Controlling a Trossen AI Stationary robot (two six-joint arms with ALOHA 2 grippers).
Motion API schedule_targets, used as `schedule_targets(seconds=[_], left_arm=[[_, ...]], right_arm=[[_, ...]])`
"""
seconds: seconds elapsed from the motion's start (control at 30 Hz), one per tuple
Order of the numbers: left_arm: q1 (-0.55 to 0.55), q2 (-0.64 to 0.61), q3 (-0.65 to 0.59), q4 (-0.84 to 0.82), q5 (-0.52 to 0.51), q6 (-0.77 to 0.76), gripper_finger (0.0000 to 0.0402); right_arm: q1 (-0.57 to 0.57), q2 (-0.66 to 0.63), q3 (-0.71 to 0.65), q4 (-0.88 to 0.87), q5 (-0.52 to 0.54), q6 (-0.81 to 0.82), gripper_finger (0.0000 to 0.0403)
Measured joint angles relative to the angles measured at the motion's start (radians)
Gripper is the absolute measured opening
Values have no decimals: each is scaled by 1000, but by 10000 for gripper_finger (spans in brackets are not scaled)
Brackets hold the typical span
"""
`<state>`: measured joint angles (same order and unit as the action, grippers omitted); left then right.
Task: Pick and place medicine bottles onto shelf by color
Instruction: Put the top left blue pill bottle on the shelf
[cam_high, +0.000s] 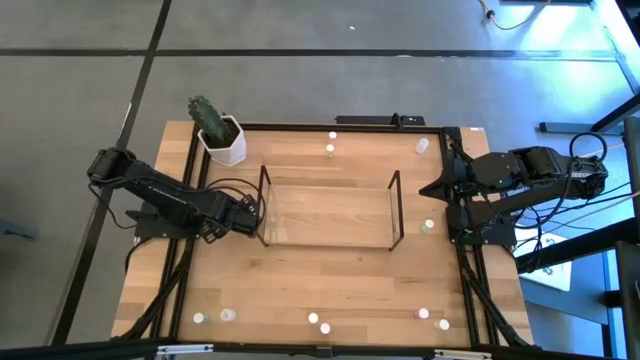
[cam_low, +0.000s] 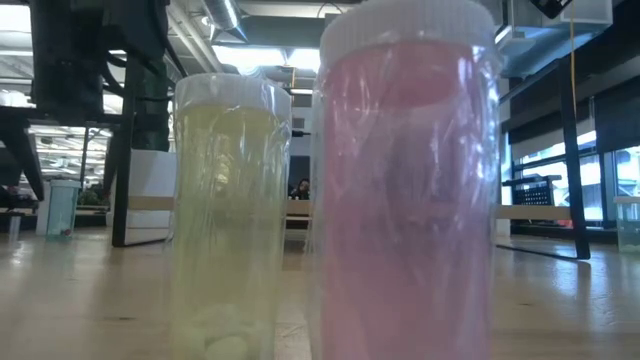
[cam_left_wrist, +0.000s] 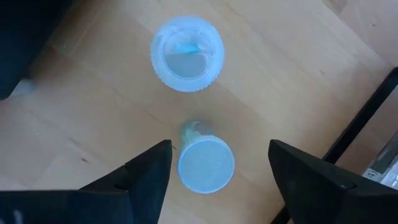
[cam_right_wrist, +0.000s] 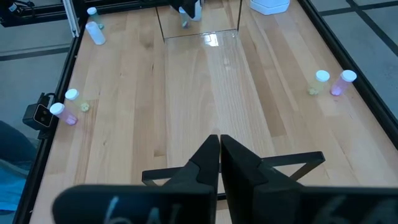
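Medicine bottles (cam_high: 331, 151) scattered round table (cam_high: 300, 275) edges, all off the shelf: two at 12 o'clock, one standing near 1 o'clock corner (cam_high: 422, 146), one at 3 o'clock (cam_high: 429, 226), several along 6 o'clock edge (cam_high: 313, 319). Shelf (cam_high: 330, 212) standing at table centre, clear, dark wire ends upright, nothing on it.

Left gripper (cam_high: 250, 213) low at 9 o'clock, just beside shelf's left end. Fingers (cam_left_wrist: 146, 174) spread wide apart, straddling a white-capped bottle (cam_left_wrist: 206, 164) standing upright with a greenish body; not touching it. Second bottle (cam_left_wrist: 186, 54) standing a little beyond, apart from the first.

Right gripper (cam_right_wrist: 219, 158) parked at 3 o'clock by table rim, fingers pressed together, holding nothing.

Low view filled by two bottles close up: yellowish one (cam_low: 230, 215) and pink one (cam_low: 405, 190), side by side, both upright, white caps, wrapped in clear film.

White pot with plant (cam_high: 221, 138) at 11 o'clock corner.
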<state>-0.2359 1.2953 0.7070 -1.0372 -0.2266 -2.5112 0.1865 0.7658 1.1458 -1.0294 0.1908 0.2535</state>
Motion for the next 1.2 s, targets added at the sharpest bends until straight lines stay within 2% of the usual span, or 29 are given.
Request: schedule_targets(seconds=[0.5,1.2], left_arm=[[0,0,0,-20,8,-24,236],[0,0,-1,-20,8,-18,152]], right_arm=[[0,0,0,0,0,0,18],[0,0,0,0,0,0,18]])
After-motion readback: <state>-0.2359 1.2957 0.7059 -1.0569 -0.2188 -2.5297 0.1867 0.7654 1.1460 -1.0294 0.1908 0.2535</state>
